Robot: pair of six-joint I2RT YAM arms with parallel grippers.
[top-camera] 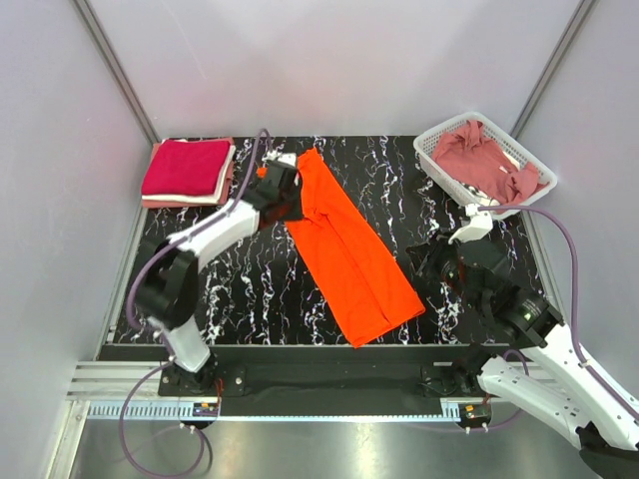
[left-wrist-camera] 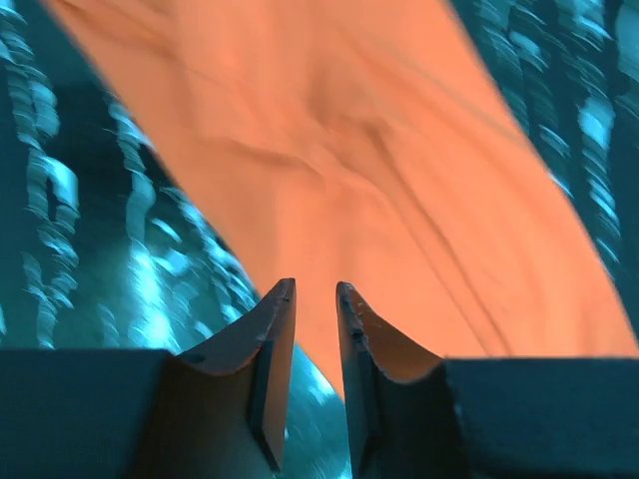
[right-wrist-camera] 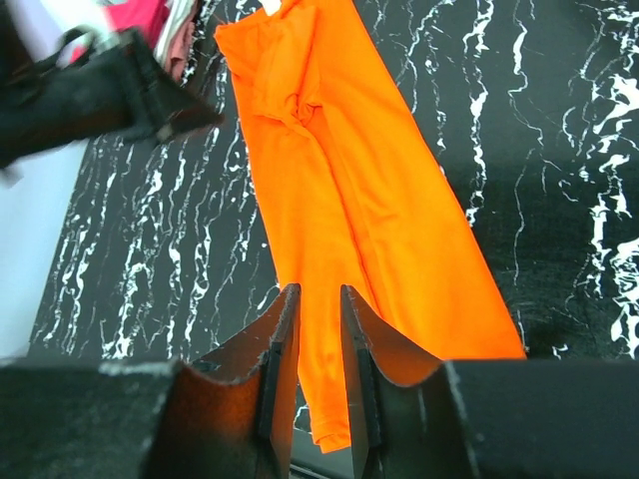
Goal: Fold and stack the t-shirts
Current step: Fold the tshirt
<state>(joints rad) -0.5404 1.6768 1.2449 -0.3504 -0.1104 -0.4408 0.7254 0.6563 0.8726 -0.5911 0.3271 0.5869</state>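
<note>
Lying as a long, narrow strip, the orange t-shirt (top-camera: 349,254) runs slantwise over the black marbled table (top-camera: 250,289), from its crumpled far end left of centre to a squared near end by the middle of the near edge. Its cloth is folded lengthwise, with soft creases along the strip.

At the far end, on the strip's left edge, hangs the left gripper (left-wrist-camera: 315,289). Its jaws stand a narrow slot apart with nothing caught between them; orange cloth and table show below the tips. The right gripper (right-wrist-camera: 315,291) hangs to the right of the shirt's near end, apart from it, jaws likewise slightly parted and empty.

Farther out, a folded stack (top-camera: 188,165) sits in the far left corner, crimson on top and paler pink layers beneath. In the far right corner a white lattice basket (top-camera: 425,143) holds a rumpled dusty rose t-shirt (top-camera: 484,160).
</note>
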